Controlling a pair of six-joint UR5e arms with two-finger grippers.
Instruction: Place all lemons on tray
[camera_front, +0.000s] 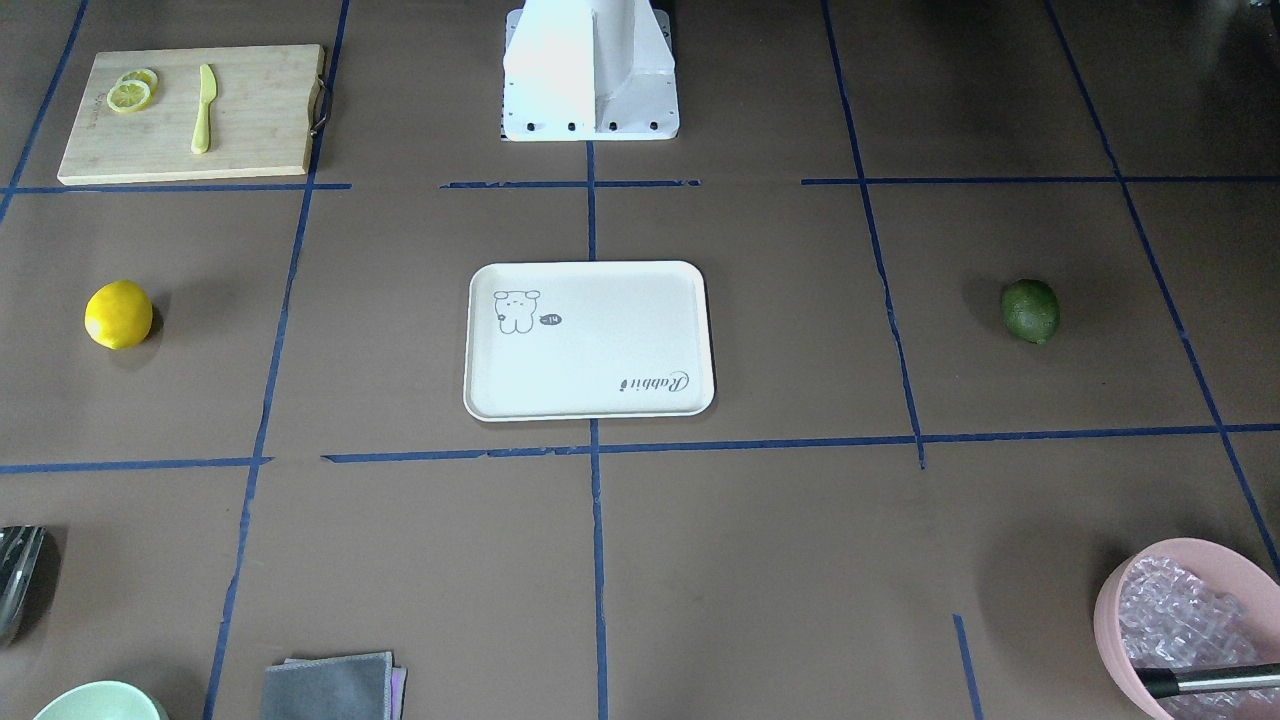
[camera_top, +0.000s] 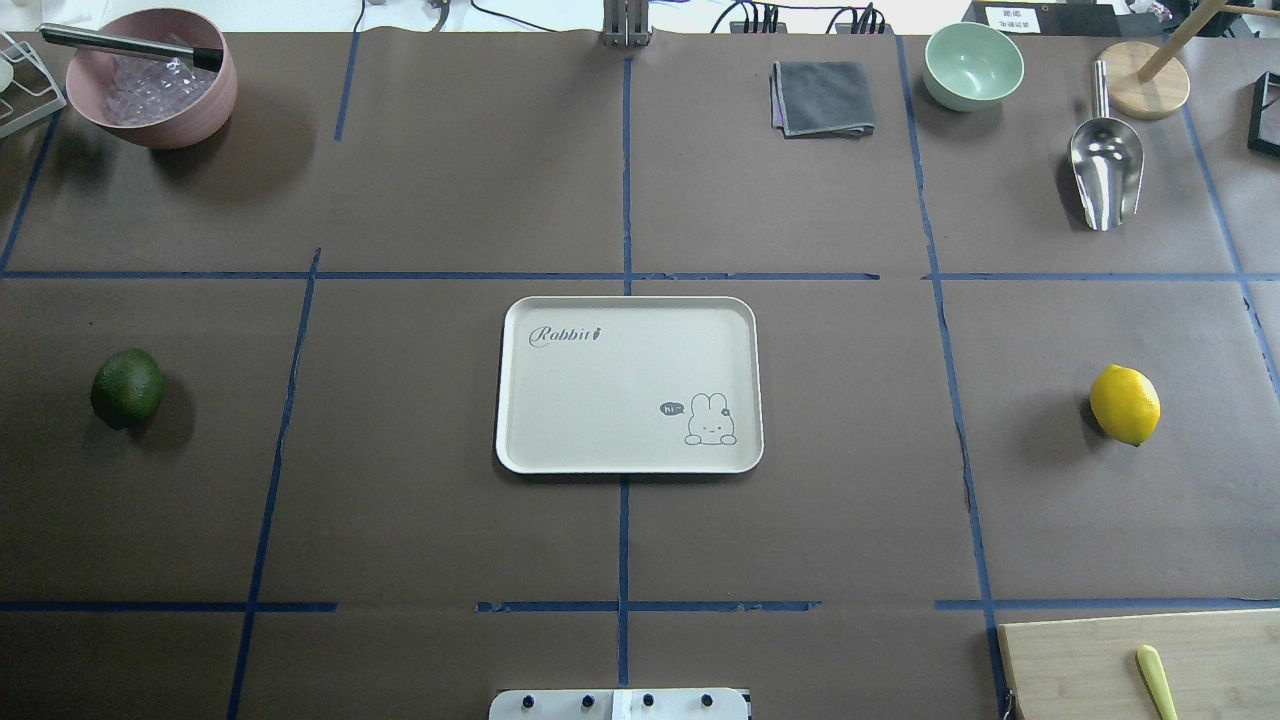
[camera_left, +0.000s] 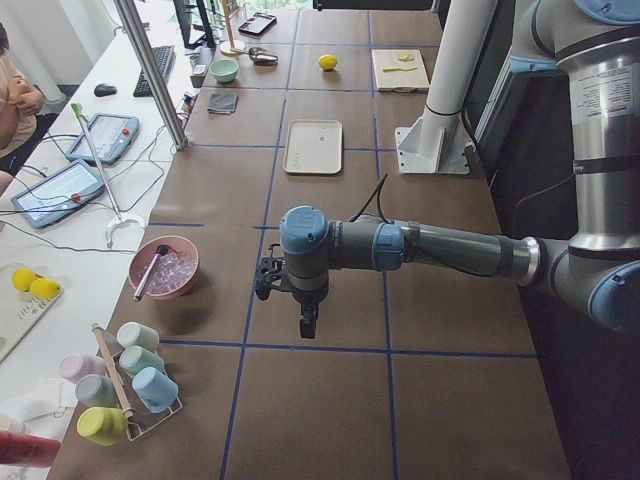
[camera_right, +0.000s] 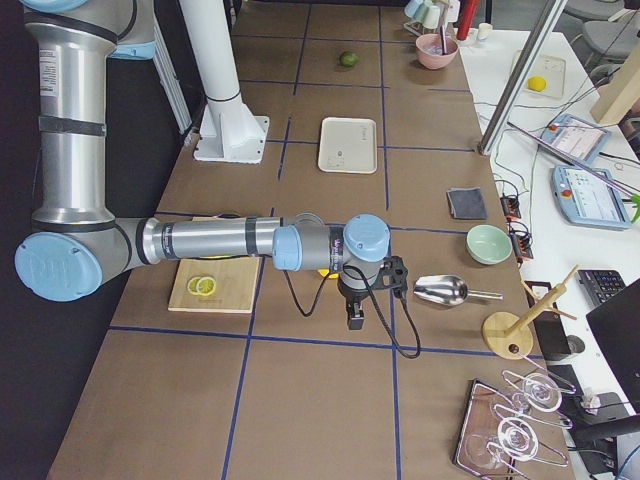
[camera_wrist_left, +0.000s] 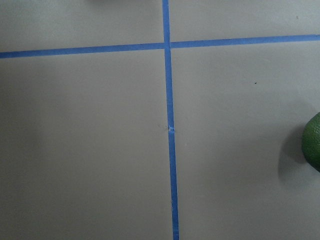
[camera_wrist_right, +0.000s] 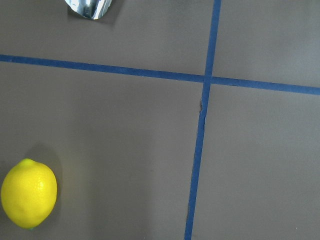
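Observation:
The bright yellow lemon (camera_top: 1125, 404) lies on the table far right of the tray (camera_top: 628, 385) in the overhead view, and it shows at the lower left of the right wrist view (camera_wrist_right: 28, 193). The dark green lime (camera_top: 127, 388) lies far left of the tray, and its edge shows at the right of the left wrist view (camera_wrist_left: 312, 142). The tray holds nothing. My left gripper (camera_left: 305, 325) and right gripper (camera_right: 355, 318) show only in the side views, high above the table ends. I cannot tell whether they are open or shut.
A wooden cutting board (camera_front: 260, 120) with lemon slices (camera_front: 130, 92) and a yellow knife (camera_front: 204, 108) lies near the robot's right. A pink bowl (camera_top: 150, 78), grey cloth (camera_top: 823, 97), green bowl (camera_top: 973, 65) and metal scoop (camera_top: 1105, 170) stand along the far edge.

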